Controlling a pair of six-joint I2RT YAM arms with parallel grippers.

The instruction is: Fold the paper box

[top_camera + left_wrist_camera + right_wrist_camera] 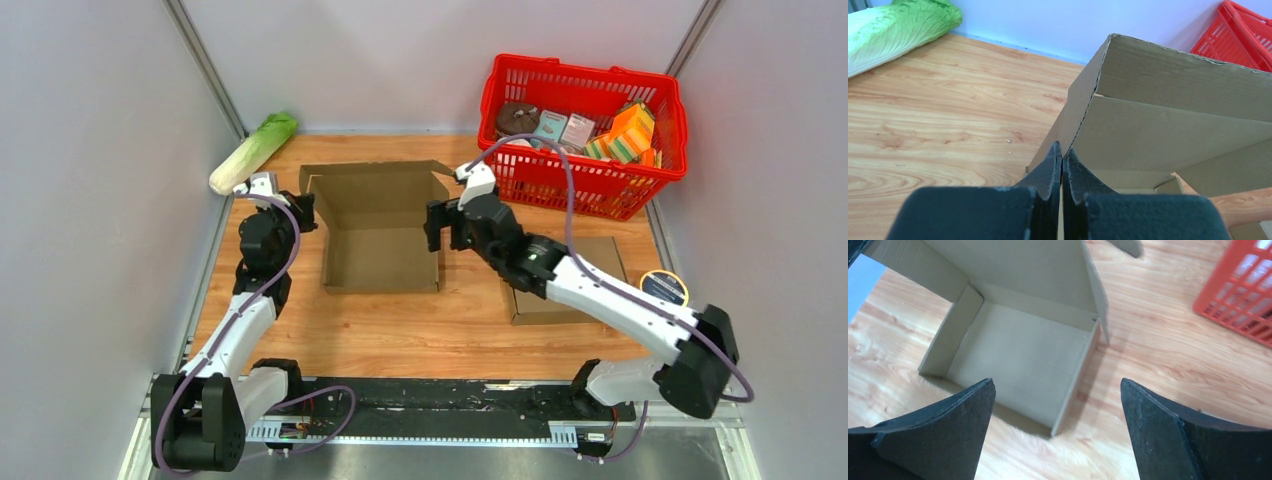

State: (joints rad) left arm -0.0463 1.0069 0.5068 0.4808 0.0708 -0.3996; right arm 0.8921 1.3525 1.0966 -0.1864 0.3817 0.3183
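Top external | paper box (380, 258) mid-table | red basket (570, 186), possibly cabbage (253, 152) behind

We found a red basket (580, 180) of packaged goods just beyond the right gripper (437, 232), a napa cabbage (253, 152) beyond the left gripper (305, 212), both on the wooden table (400, 325).

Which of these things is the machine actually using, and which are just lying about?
In the job: cardboard box, left claw pinching its wall, right claw open over it.
Lying about: cabbage, red basket of groceries, flat cardboard piece, small round object.
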